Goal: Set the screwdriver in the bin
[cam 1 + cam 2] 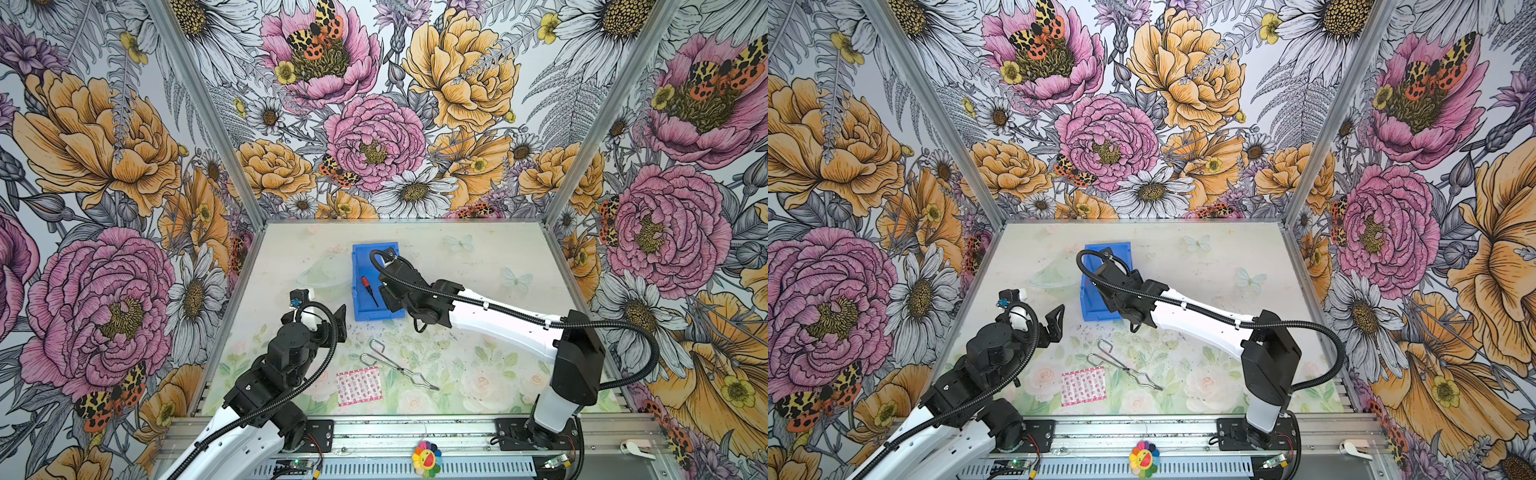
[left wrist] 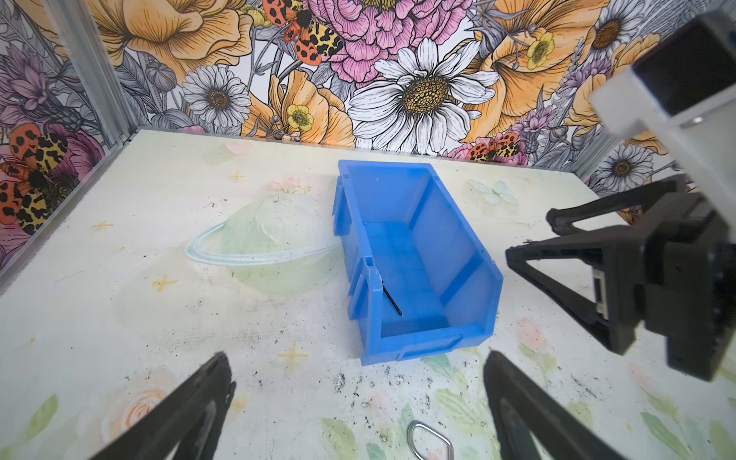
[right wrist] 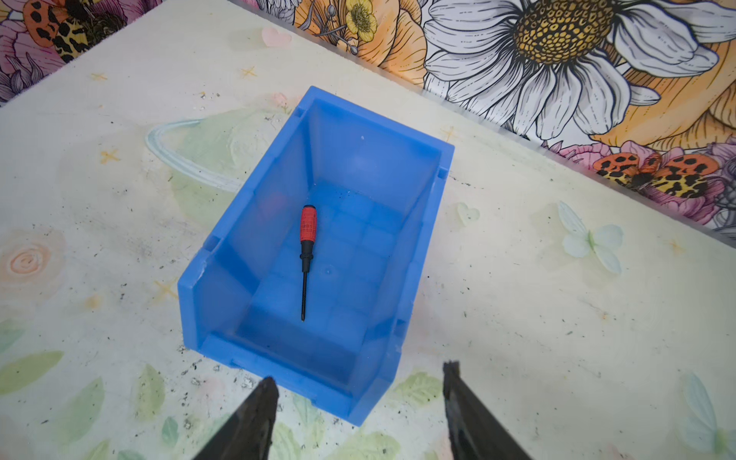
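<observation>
The screwdriver [image 1: 368, 289], with a red handle and a thin dark shaft, lies flat on the floor of the blue bin [image 1: 356, 291]. The right wrist view shows the screwdriver [image 3: 307, 239] whole inside the bin [image 3: 239, 223]. In the left wrist view only the shaft of the screwdriver [image 2: 392, 300] shows past the wall of the bin [image 2: 458, 247]. My right gripper [image 3: 360, 374] hangs open and empty above the bin's near right corner [image 1: 388, 297]. My left gripper [image 2: 357, 356] is open and empty too, just left of the bin [image 1: 338, 322].
Silver wire tongs [image 1: 395, 365] lie on the table in front of the bin, with a flat pink patterned packet [image 1: 359, 386] nearer the front edge. One loop of the tongs [image 2: 432, 438] lies beyond my left fingers. Floral walls close in three sides.
</observation>
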Controlling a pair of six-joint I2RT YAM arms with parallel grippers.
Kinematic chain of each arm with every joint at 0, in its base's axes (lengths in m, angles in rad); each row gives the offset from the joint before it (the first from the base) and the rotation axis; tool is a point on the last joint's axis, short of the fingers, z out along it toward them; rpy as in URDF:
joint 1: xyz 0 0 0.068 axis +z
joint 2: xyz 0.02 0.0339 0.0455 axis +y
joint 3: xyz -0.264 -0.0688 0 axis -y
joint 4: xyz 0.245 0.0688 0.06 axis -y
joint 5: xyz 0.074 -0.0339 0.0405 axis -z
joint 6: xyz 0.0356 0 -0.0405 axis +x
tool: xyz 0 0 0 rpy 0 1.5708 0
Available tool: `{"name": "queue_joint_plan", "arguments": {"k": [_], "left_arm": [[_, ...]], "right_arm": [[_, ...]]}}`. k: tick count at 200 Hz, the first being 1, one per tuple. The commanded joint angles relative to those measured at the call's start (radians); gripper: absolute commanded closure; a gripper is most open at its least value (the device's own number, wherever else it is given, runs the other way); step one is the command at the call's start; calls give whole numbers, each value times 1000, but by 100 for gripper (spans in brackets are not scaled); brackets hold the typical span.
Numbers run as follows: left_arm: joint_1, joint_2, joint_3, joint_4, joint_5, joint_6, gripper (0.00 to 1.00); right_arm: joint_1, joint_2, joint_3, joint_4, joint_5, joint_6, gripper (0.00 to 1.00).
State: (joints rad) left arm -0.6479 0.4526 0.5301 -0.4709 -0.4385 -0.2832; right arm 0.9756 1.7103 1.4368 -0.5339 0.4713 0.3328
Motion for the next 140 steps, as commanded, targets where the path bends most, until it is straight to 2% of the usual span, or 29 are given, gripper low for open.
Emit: {"name": "queue_joint_plan", "arguments": {"k": [1, 53, 100, 117, 129, 140], "left_arm": [[7, 3, 6, -9, -40, 37, 1], [56, -2, 8, 0, -68, -2, 1], [74, 18, -9, 73, -25, 70, 1], [76, 31, -17, 101, -19, 86, 1], [77, 45, -20, 118, -17, 87, 1], [78, 62, -26, 145, -20, 88, 1]], "right_arm": [[-4, -93, -53, 37, 26, -88, 31], [-44, -241, -214, 77, 3, -186, 27], [-116, -350, -310, 127, -57, -249, 24], [-151, -381, -347, 152, -94, -247, 15], [-172, -402, -362, 155, -99, -232, 1], [-177, -432, -378, 160, -101, -217, 1]]}}
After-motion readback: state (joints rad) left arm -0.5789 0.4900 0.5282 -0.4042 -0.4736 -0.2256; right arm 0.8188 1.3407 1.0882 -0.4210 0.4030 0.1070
